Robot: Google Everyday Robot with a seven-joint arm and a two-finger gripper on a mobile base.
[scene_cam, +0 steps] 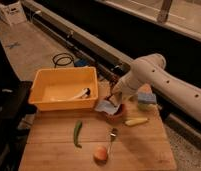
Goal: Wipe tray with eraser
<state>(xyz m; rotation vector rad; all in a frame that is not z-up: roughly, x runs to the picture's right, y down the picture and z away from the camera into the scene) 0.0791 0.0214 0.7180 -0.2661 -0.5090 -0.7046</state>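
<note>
Gripper [114, 96] at tray's [59, 104] 3 o'clock, its hold you cannot tell; eraser [105, 106] prob. light, soft: pinch its sides.

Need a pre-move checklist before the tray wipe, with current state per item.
1. Yellow tray upright on wooden table: ok.
2. Gripper over tray: not ok, it sits at the bowl near the tray's right front corner.
3. Eraser identified: cannot tell.
4. Tray floor free: not ok, white object lies inside.
5. Pepper, fork, fruit apart from tray: ok.
</note>
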